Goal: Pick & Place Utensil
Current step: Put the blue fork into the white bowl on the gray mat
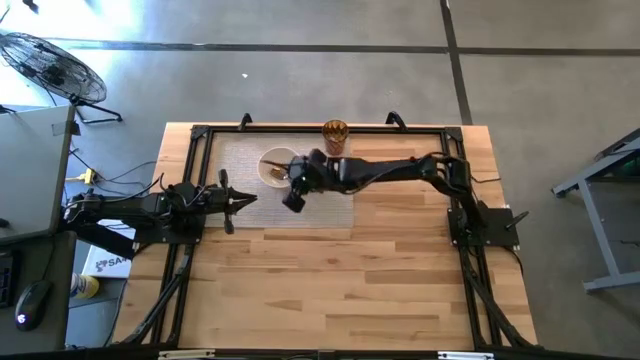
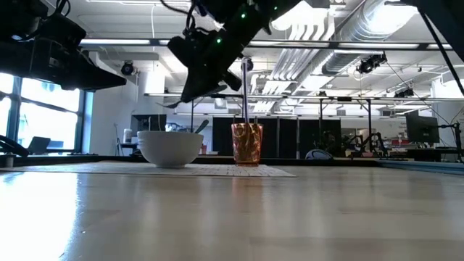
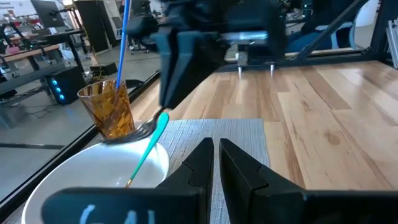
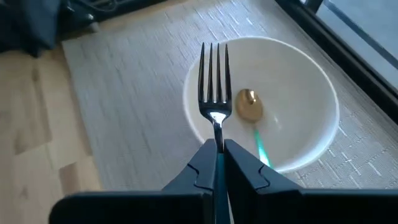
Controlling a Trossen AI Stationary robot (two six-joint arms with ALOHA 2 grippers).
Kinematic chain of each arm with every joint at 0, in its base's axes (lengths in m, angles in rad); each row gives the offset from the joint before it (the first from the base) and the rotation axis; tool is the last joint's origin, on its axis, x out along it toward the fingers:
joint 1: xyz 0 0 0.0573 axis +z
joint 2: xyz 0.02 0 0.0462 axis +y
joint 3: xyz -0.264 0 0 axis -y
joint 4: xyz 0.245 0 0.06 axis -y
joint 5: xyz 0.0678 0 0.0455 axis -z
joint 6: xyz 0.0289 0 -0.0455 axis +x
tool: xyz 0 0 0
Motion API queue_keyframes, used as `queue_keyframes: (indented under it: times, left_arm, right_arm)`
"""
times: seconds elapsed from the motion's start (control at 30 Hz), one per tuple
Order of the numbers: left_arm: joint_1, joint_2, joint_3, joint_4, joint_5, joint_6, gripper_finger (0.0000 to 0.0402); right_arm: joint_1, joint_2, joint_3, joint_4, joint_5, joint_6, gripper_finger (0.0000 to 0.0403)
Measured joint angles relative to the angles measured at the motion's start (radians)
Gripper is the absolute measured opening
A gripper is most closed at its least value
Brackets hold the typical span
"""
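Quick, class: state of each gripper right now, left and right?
Left gripper: closed, holding nothing, waiting at the table's left side.
Right gripper: closed on the fork, held above the white bowl.

The overhead camera is looking straight down on the pale wooden table [image 1: 330, 280]. The low one is sighting level across it. Both wrist cameras are peering closely at the round white ceramic bowl [image 4: 292, 99], shared by all views.
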Motion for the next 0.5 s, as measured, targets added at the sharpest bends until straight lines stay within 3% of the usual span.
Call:
queue_keyframes:
  times: [0.5]
  left_arm:
    - [0.0, 0.0, 0.0, 0.0, 0.0, 0.0, 0.0024]
  right_arm:
    - [-0.133, 0.216, 0.333, -0.223, -0.151, -0.105, 0.0013]
